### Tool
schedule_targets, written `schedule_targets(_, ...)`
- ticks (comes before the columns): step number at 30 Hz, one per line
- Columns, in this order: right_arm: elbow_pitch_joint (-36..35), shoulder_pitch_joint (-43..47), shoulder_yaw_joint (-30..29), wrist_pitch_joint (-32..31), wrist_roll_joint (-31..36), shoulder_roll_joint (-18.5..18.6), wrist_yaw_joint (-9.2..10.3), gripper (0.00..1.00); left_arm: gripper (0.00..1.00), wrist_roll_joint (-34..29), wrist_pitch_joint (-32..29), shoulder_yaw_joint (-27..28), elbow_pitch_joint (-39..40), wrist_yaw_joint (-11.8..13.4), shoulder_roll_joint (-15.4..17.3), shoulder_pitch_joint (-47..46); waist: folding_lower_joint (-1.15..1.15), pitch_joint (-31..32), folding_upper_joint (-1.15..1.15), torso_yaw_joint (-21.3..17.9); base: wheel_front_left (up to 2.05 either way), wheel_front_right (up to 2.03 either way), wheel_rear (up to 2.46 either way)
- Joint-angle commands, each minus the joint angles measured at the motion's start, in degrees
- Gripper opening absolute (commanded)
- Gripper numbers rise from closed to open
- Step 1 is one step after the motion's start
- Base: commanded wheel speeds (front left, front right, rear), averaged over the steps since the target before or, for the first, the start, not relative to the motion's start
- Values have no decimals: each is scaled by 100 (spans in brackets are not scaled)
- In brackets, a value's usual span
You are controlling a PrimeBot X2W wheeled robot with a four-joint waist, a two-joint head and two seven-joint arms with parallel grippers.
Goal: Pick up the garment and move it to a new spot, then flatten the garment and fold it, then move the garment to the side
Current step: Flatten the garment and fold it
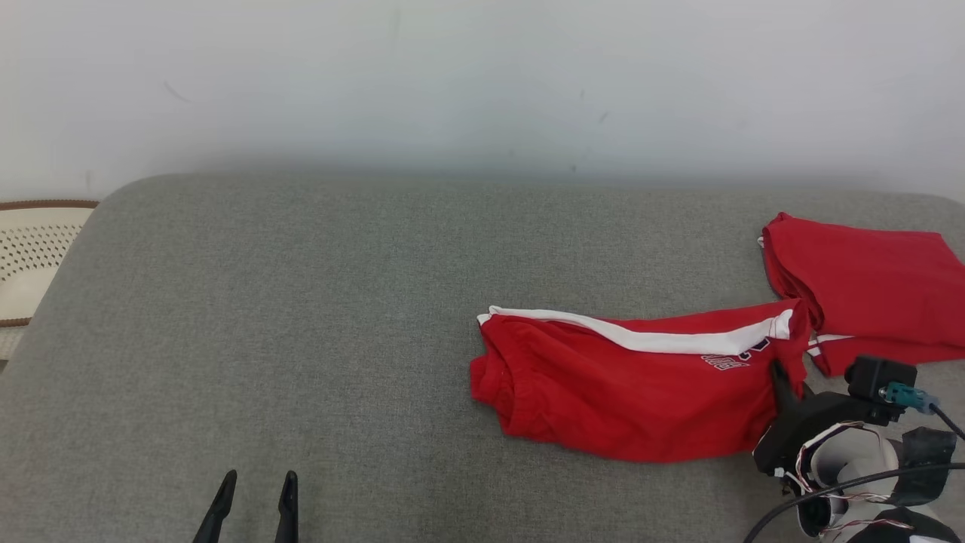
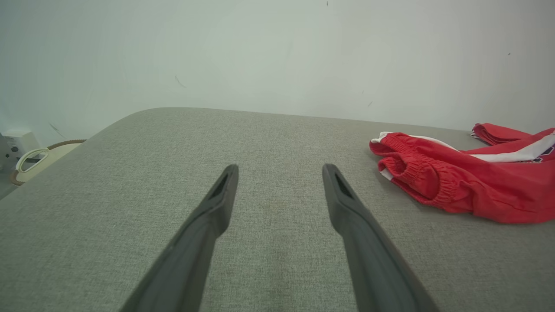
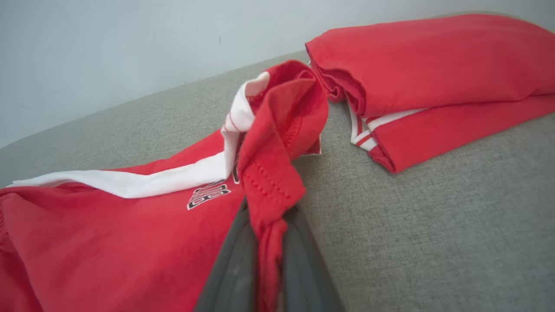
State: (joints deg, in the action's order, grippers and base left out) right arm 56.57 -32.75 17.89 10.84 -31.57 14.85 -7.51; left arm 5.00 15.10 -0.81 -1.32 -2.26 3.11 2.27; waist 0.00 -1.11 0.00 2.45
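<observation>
The garment [image 1: 626,385] is a pair of red shorts with a white side stripe and a small printed logo. It lies crumpled on the grey padded surface [image 1: 301,317], right of centre. My right gripper [image 1: 778,373] is at the garment's right end, shut on a bunched fold of its red hem. In the right wrist view the garment's cloth [image 3: 277,130] is pinched between the right gripper [image 3: 271,210] fingers. My left gripper [image 1: 256,490] is open at the lower left with nothing in it, well away from the garment [image 2: 455,182]. The left gripper [image 2: 279,173] fingers stand wide apart above bare surface.
A second red garment [image 1: 867,290], folded, lies at the far right just beyond the held hem, and is also seen folded [image 3: 433,69] in the right wrist view. A cream perforated basket [image 1: 30,256] sits off the surface's left edge. A pale wall stands behind.
</observation>
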Motion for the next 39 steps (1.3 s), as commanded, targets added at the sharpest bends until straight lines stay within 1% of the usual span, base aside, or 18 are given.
schedule_targets(1,-252,122,158,-4,-172,140,4,0,100,61,9,14,23,19,-5,107,0,29,0,-29,0,0,0)
schedule_targets(4,-631,196,354,-58,-351,307,4,0,100,76,9,-2,24,27,-9,146,0,43,0,-41,0,0,0)
schedule_targets(5,-631,196,354,-58,-351,307,4,0,100,76,9,-2,24,27,-9,146,0,43,0,-41,0,0,0)
schedule_targets(8,-1006,240,554,-77,-479,347,4,0,100,88,9,-35,15,11,-12,127,0,47,0,-21,0,0,0)
schedule_targets(12,-1469,238,854,-125,-523,303,4,0,100,94,9,-97,7,-3,-13,78,0,43,0,86,0,0,0)
schedule_targets(15,-1739,202,1070,-195,-510,192,4,0,100,105,9,-138,2,-2,-15,65,0,36,0,211,0,0,0)
schedule_targets(20,-1987,215,1370,-366,-462,4,4,0,100,130,9,-280,-33,-14,-18,-9,0,11,0,510,0,0,0)
schedule_targets(25,-1839,104,1477,-470,-428,-227,4,0,100,156,9,-467,-86,-5,-20,-124,0,-25,0,804,0,0,0)
schedule_targets(28,-1585,-14,1514,-510,-350,-352,4,0,100,190,8,-583,-155,-37,-20,-184,0,-51,0,969,0,0,0)
schedule_targets(30,-1347,-98,1553,-467,-309,-500,4,0,100,222,9,-643,-182,-24,-19,-248,0,-68,0,1087,0,0,0)
schedule_targets(38,-606,-338,1590,-281,-228,-705,4,0,100,270,9,-713,-283,-24,-20,-344,0,-132,0,1226,0,0,0)
schedule_targets(39,-541,-358,1602,-247,-253,-735,4,2,100,274,9,-716,-286,-16,-19,-344,0,-131,0,1225,0,0,0)
